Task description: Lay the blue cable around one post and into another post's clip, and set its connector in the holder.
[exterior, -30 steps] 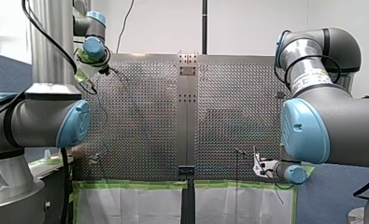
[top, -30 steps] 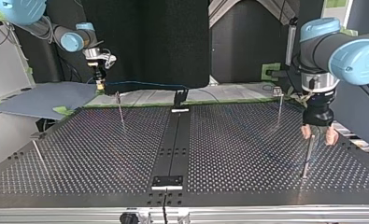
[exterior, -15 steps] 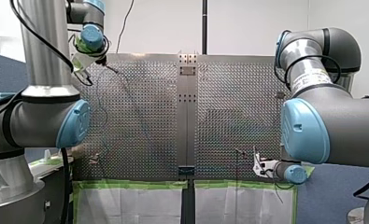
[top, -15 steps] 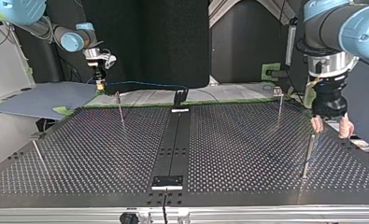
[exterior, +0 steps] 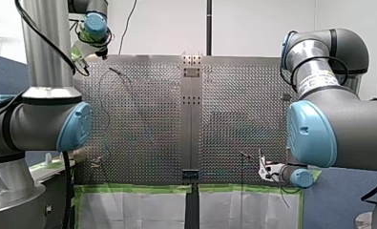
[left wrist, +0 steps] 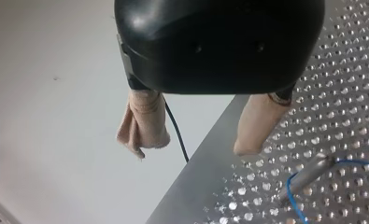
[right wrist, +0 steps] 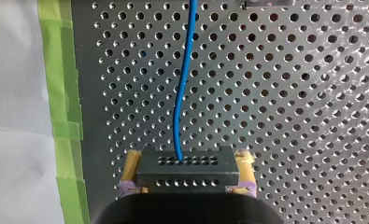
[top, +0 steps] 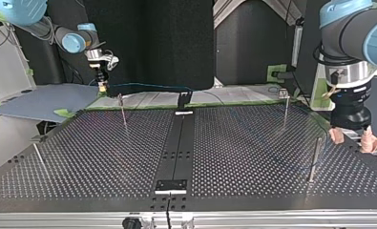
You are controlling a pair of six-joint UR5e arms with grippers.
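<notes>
Perforated metal worktop [top: 253, 157] fills most of what you see, with a dark strip down its middle and green tape [right wrist: 63, 116] along the edge beside the right gripper [right wrist: 188, 171]. Look at that gripper first. Its yellow-padded fingers [right wrist: 131, 164] are clamped on either side of the black connector [right wrist: 187, 161]. The blue cable [right wrist: 182, 93] leaves the connector's front face and runs ahead of the gripper over the holes. In the top view you can follow the cable from this gripper, which is low at the worktop's far edge, sideways toward the middle strip.

The left gripper [left wrist: 191, 149] hangs wide open with nothing between its beige pads [left wrist: 142, 126]. It sits at the worktop's border, with one finger over the metal and the other past the edge. Just ahead of the finger over the metal you will find a thin post [left wrist: 308, 173], and the blue cable bends around it near the worktop. In the top view this gripper is raised beside the post and apart from it.
</notes>
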